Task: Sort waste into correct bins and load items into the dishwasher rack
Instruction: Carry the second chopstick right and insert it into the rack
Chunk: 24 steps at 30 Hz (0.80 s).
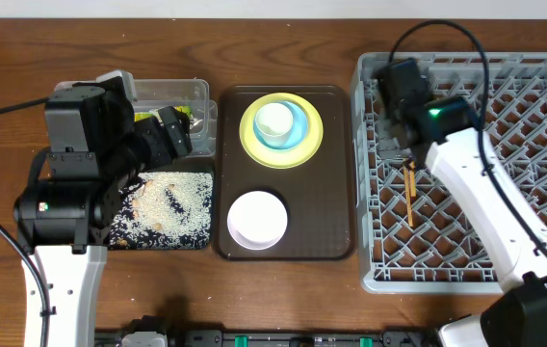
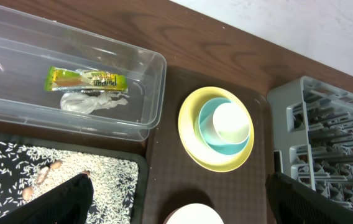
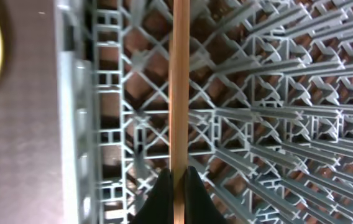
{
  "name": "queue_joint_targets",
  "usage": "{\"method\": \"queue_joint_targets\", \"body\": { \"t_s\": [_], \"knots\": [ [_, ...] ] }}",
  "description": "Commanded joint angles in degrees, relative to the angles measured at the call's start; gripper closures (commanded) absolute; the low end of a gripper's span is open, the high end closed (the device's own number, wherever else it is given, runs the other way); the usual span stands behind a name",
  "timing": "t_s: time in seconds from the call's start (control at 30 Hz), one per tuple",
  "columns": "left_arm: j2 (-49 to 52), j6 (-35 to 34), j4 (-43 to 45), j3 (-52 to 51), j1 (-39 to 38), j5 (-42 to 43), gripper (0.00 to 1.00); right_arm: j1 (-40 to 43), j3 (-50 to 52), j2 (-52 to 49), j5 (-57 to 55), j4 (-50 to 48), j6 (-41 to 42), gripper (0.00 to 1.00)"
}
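The left hand (image 1: 169,133) hangs released where the clear tub (image 2: 155,68), holding the snack wrapper (image 2: 86,79) and napkin (image 2: 92,101), meets the black tray (image 2: 140,171) of rice (image 2: 15,168). On the brown serving tray (image 1: 336,173), the yellow plate (image 2: 192,149) carries the blue bowl (image 2: 207,124) and cup (image 2: 230,122), with the white bowl (image 1: 257,219) apart from them. The right hand (image 3: 176,180) is clenched on a chopstick (image 3: 179,81) over the left side of the dishwasher rack (image 1: 447,278).

One rack (image 1: 428,280). Two trays: one brown tray (image 1: 336,193), one black tray (image 2: 141,183). One tub (image 2: 158,68). One plate (image 2: 189,134). Two bowls: one blue bowl (image 2: 206,124), one white bowl (image 1: 257,218). One cup (image 2: 230,122). One wrapper (image 2: 86,79), one napkin (image 2: 92,101). Rice (image 2: 96,186): grains beyond counting. One chopstick (image 3: 179,93) shows clearly; overhead it may be two lying together, too thin to tell.
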<state>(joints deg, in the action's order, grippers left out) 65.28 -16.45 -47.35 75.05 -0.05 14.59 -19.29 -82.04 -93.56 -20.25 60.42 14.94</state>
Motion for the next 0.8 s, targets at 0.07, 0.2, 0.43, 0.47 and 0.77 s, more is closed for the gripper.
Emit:
{"method": "queue_joint_targets", "body": {
  "t_s": [0.07, 0.2, 0.43, 0.47, 0.77],
  "knots": [
    [0.31, 0.55, 0.02, 0.5, 0.26, -0.74, 0.08, 2.95, 3.21, 0.61, 2.75, -0.15, -2.43, 0.99],
    [0.31, 0.55, 0.02, 0.5, 0.26, -0.74, 0.08, 3.54, 5.46, 0.61, 4.39, -2.27, -3.76, 0.99],
    [0.31, 0.55, 0.02, 0.5, 0.26, -0.74, 0.08, 3.52, 8.31, 0.61, 4.92, -4.85, -4.28, 0.99],
    [0.31, 0.55, 0.02, 0.5, 0.26, -0.74, 0.08, 3.52, 8.85, 0.61, 5.35, -5.33, -4.31, 0.99],
    [0.31, 0.55, 0.02, 0.5, 0.26, -0.74, 0.08, 3.52, 15.56, 0.61, 9.42, -12.11, -4.24, 0.98]
  ]
}}
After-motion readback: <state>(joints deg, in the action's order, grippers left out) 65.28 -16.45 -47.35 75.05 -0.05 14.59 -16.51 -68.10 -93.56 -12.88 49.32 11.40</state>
